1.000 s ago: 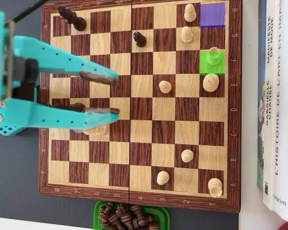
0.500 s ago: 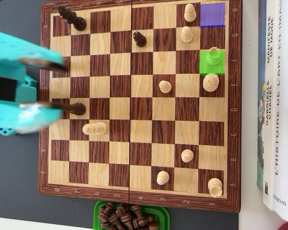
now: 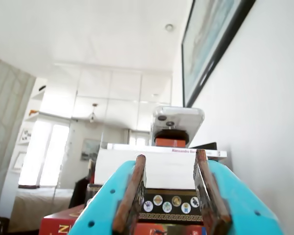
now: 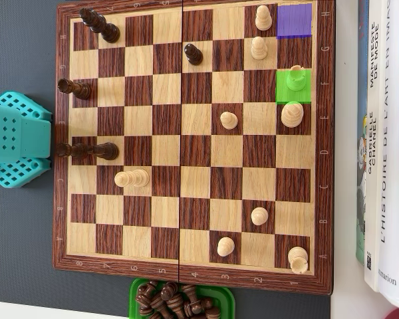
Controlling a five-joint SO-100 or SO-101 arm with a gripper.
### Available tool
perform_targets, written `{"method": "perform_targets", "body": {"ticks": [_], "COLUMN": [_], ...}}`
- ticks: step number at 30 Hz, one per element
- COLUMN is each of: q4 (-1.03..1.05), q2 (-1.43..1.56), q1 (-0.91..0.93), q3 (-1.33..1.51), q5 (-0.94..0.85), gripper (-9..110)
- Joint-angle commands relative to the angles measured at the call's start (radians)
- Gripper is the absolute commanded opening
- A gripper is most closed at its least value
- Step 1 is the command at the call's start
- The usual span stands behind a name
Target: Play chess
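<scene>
The wooden chessboard [image 4: 191, 277] fills the overhead view. A light piece stands on a green-tinted square [image 4: 294, 81], and the corner square two squares above it is tinted purple [image 4: 294, 20]. Dark pieces stand at the upper left [image 4: 98, 25], upper middle [image 4: 193, 53] and left edge [image 4: 74, 88], [image 4: 90, 151]. Light pieces sit mostly at the right, one lower left [image 4: 132, 178]. The teal arm [image 4: 16, 139] is left of the board, off it. In the wrist view my gripper [image 3: 171, 155] points up at the room, open, with nothing between its fingers [image 3: 132, 196].
A green tray [image 4: 134, 296] of several dark pieces lies below the board's lower edge. Books [image 4: 386, 146] stand along the right side. The wrist view shows a stack of books [image 3: 161, 169], a phone [image 3: 176, 122] on top and a wall.
The arm has pulled back to the left, off the board, and its open fingers no longer hang over the left columns. The dark pieces at the left edge are uncovered.
</scene>
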Motion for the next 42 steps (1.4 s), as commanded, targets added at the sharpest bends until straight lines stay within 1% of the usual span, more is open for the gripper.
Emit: {"method": "perform_targets", "body": {"ticks": [1,7,20,28,33,42], "q4": [-0.101,-0.321,-0.712,-0.854,-0.934,-0.936], "q2": [0.018,0.02,0.038,0.038,0.038,0.038], "q1": [0.003,0.0,-0.003,-0.018,-0.074,-0.067], "q3": [0.02,0.02,0.018,0.018,0.018,0.018], "q5": [0.0,-0.003,-0.005,-0.009,-0.13,-0.133], "gripper": [15,15,15,15,15,15]}}
